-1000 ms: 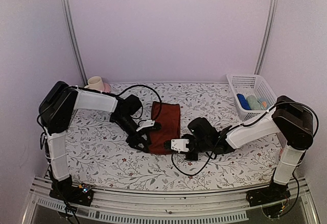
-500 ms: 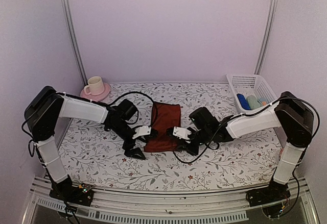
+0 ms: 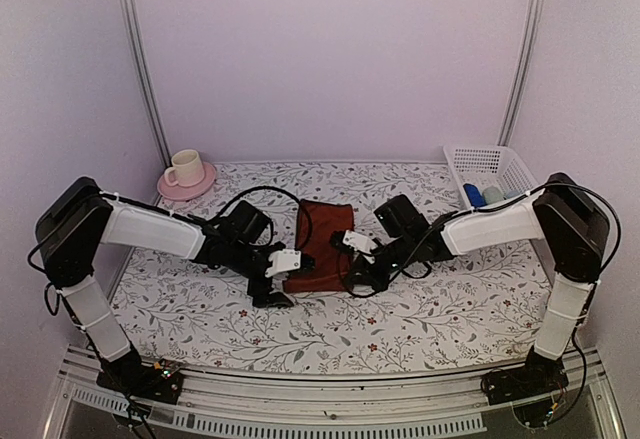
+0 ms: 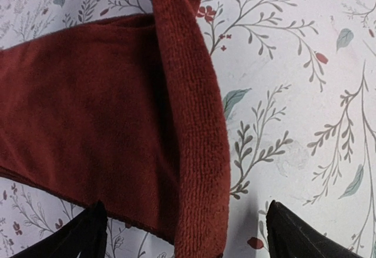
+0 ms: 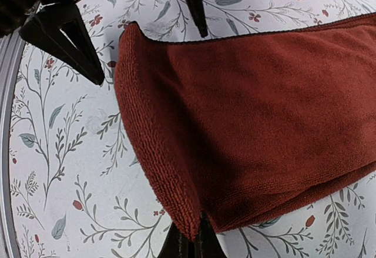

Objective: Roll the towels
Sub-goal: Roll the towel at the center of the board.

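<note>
The dark maroon towel [image 3: 325, 237] lies on the floral table covering [image 3: 450, 304] between my arms, its near end folded up into a thick lip [image 4: 194, 140]. My right gripper [image 3: 353, 276] is shut on the right corner of that lip [image 5: 176, 193], fingertips pinched together [image 5: 191, 243]. My left gripper [image 3: 272, 281] is open; its two fingers [image 4: 88, 237] stand on either side of the lip's left end without gripping it [image 4: 188, 243]. Blue and teal bundles [image 3: 487, 197] lie in the basket; I cannot tell whether one is the light-blue towel.
A white slatted basket [image 3: 495, 162] stands at the back right. A cream cup on a pink saucer [image 3: 185, 171] stands at the back left. The left gripper's black fingers [image 5: 64, 34] show in the right wrist view beside the towel's end.
The right gripper has moved slightly away from the near edge toward the back. The towel's near end has been drawn back over itself, so the towel looks shorter.
</note>
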Tool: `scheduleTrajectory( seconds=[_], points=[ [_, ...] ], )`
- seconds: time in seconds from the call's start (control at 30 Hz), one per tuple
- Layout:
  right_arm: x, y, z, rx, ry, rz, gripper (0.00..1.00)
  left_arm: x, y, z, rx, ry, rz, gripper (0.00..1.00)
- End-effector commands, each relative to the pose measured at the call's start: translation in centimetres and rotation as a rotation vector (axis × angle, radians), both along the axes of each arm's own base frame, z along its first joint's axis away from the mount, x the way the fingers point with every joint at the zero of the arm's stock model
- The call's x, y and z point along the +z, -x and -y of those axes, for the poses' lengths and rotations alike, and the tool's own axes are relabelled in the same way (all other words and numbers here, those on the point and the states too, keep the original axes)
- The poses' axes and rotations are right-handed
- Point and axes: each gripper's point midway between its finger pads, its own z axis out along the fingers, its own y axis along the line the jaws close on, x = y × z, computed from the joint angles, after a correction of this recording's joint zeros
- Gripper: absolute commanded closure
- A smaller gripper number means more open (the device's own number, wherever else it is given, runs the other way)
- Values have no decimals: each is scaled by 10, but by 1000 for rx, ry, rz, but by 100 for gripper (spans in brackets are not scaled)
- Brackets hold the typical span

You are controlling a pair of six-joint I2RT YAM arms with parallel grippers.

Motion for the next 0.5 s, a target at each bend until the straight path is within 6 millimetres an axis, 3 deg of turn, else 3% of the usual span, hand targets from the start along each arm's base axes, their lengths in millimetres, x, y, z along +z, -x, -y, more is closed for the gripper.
scheduleTrajectory(
  seconds=[0.0, 0.17, 0.23, 0.47],
  points=[
    [-5, -4, 4, -32, 2, -84, 98, 7, -9, 11, 9, 14, 36, 9],
    [-10, -7, 8, -50, 9, -111, 98, 5, -11, 14, 12, 7, 4, 39],
    [-10, -8, 7, -50, 4, -123, 98, 4, -11, 13, 13, 4, -17, 46],
    [-15, -13, 8, -68, 12, -140, 97, 11, -3, 10, -19, 49, -178, 48]
  ],
)
